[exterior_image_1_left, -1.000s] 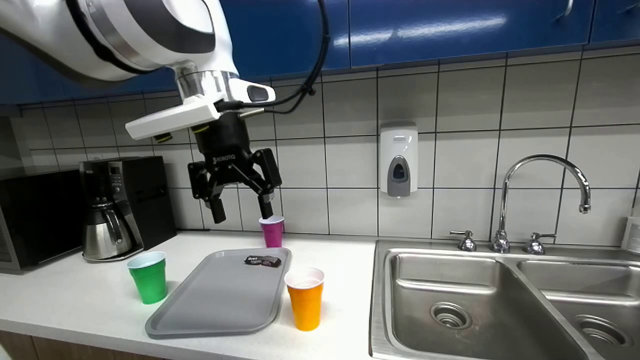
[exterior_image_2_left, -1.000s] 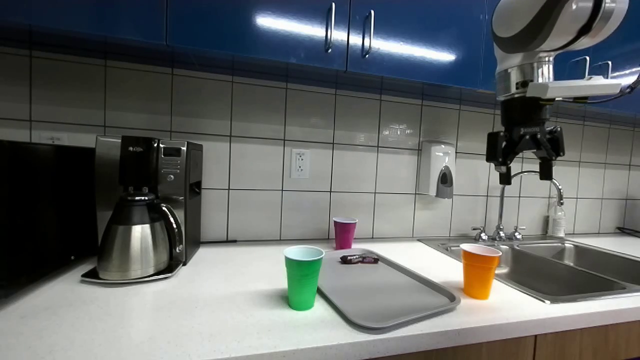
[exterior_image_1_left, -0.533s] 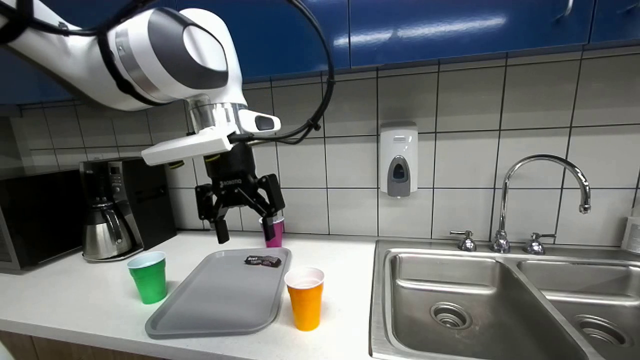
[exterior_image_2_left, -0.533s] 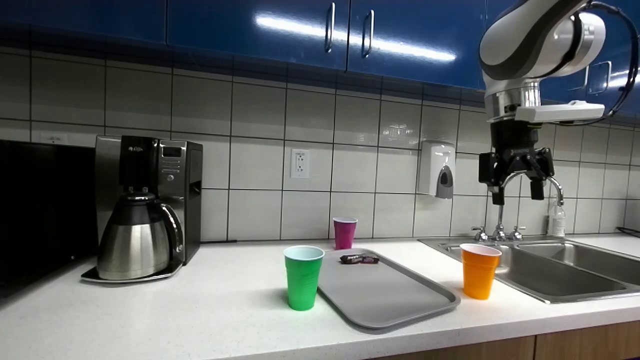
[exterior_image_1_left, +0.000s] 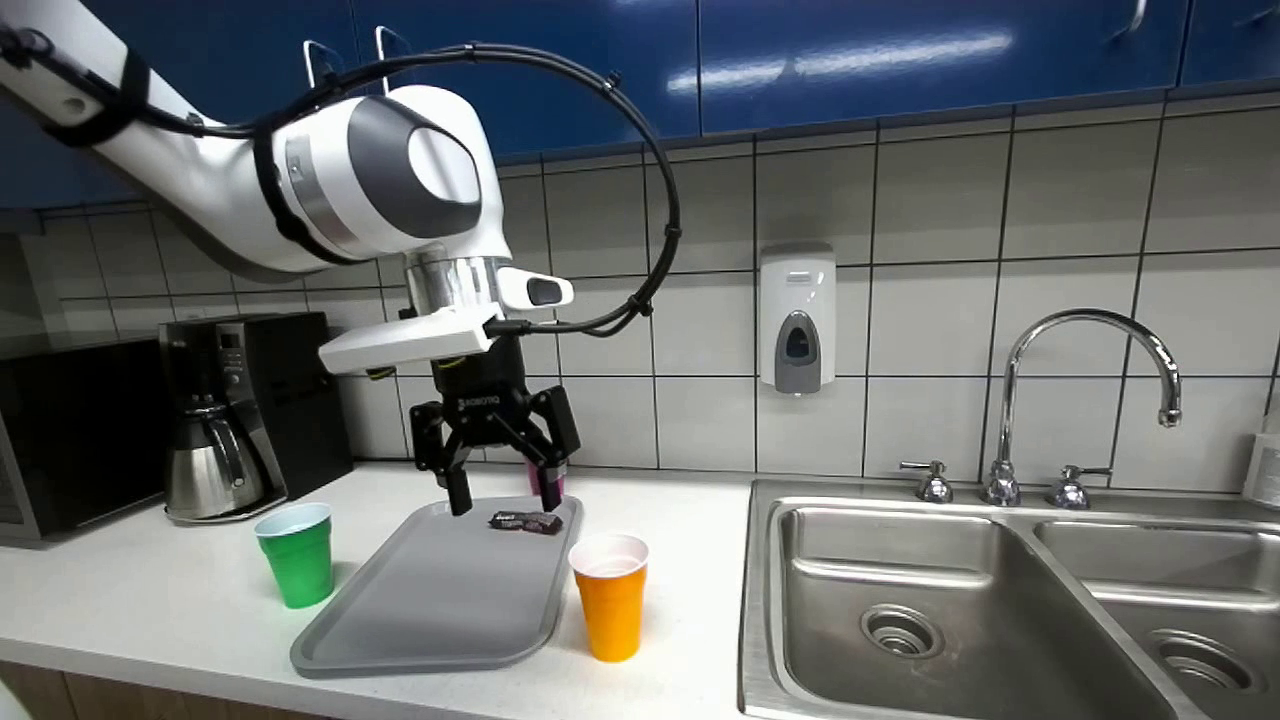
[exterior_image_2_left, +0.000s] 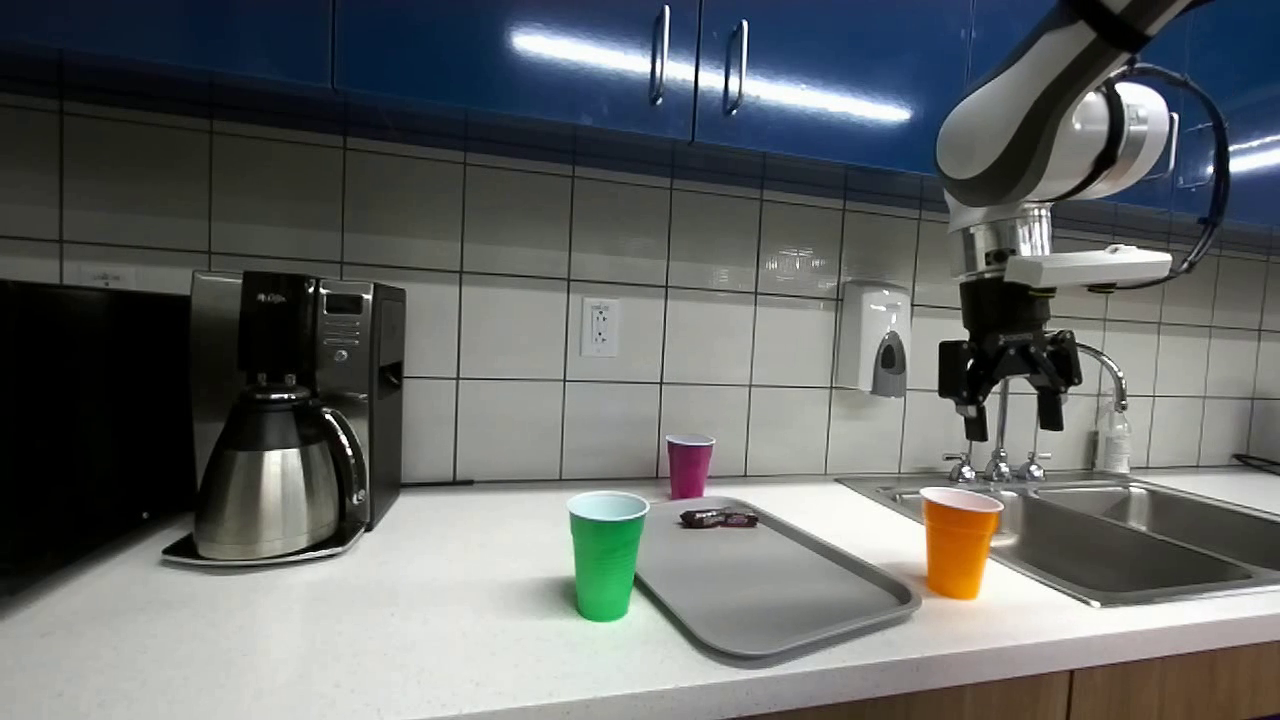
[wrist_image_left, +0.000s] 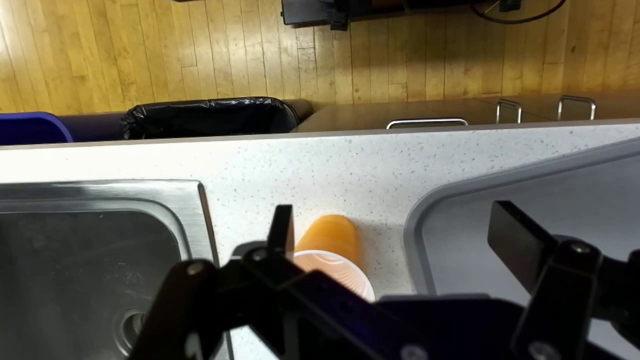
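Wrist view shows 1 white-rimmed orange cup (wrist_image_left: 336, 241), pale inside.

An orange cup (exterior_image_1_left: 612, 612) narrows the passage between tray (exterior_image_1_left: 440, 600) and sink (exterior_image_1_left: 762, 600).

"Where are my exterior views set?"
"At the near side, facing the far tiled wall (exterior_image_1_left: 700, 330), sharing the tray (exterior_image_1_left: 440, 600) and orange cup (exterior_image_1_left: 612, 610)."
"And my wrist view?"
"Closer; I look down past the fingers (wrist_image_left: 522, 245) toward the floor (wrist_image_left: 240, 55)."
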